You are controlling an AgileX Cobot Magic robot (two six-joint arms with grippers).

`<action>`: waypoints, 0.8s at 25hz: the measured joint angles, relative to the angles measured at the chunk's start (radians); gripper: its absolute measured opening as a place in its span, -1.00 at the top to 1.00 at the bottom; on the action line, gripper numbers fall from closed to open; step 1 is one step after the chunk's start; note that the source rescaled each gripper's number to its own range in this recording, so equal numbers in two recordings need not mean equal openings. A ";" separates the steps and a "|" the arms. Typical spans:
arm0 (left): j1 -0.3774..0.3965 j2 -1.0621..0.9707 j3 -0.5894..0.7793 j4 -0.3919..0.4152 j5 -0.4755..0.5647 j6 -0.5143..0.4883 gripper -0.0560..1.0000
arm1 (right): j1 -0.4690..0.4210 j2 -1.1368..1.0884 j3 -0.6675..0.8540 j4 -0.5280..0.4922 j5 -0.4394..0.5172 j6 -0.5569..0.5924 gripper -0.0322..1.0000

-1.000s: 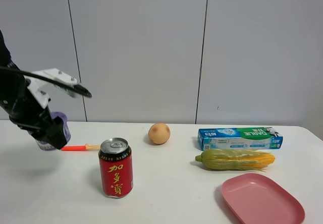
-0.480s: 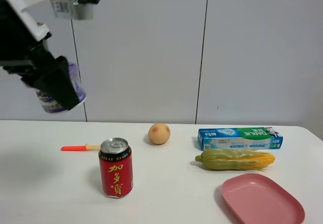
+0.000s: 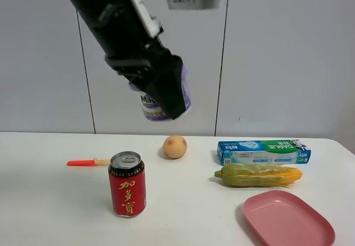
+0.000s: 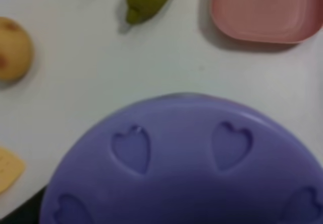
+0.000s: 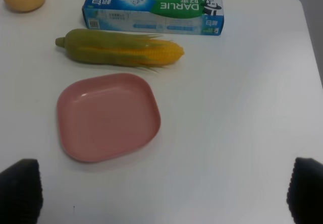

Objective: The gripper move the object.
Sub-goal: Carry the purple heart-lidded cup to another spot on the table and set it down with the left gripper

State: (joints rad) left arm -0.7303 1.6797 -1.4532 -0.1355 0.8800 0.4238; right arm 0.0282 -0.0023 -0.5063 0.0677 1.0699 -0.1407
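Observation:
My left gripper point(image 3: 166, 97) is shut on the tub point(image 3: 146, 104), a small round tub with a lilac-purple lid and a white label. It holds it tilted, high in the air above the round fruit and the red can. In the left wrist view the purple lid point(image 4: 186, 163) with heart-shaped holes fills the lower part of the picture. My right gripper point(image 5: 161, 193) is open and empty, its black fingertips point(image 5: 20, 183) at the picture's lower corners, above the table near the pink plate point(image 5: 106, 114). It does not show in the exterior high view.
On the white table stand a red drink can point(image 3: 127, 184), a round yellowish fruit point(image 3: 175, 146), a red-handled tool point(image 3: 86, 162), a toothpaste box point(image 3: 263, 151), a corn cob point(image 3: 259, 175) and a pink plate point(image 3: 288, 219).
My left arm has lifted the tub from the table's left side and swung it up and to the right, to above the middle. Nothing else moved.

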 joint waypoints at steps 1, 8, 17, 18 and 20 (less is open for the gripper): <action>-0.005 0.039 -0.017 0.000 -0.001 0.005 0.87 | 0.000 0.000 0.000 0.000 0.000 0.000 -1.00; -0.009 0.280 -0.104 0.009 -0.042 0.059 0.87 | 0.000 0.000 0.000 0.000 0.000 0.000 -1.00; -0.023 0.458 -0.126 0.029 -0.138 0.123 0.87 | 0.000 0.000 0.000 0.000 0.000 0.000 -1.00; -0.028 0.474 -0.126 0.034 -0.155 0.123 0.87 | 0.000 0.000 0.000 0.000 0.000 0.000 -1.00; -0.032 0.500 -0.126 0.039 -0.176 0.126 0.87 | 0.000 0.000 0.000 0.000 0.000 0.000 -1.00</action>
State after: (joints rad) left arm -0.7624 2.1796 -1.5789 -0.0966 0.7036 0.5502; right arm 0.0282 -0.0023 -0.5063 0.0677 1.0699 -0.1407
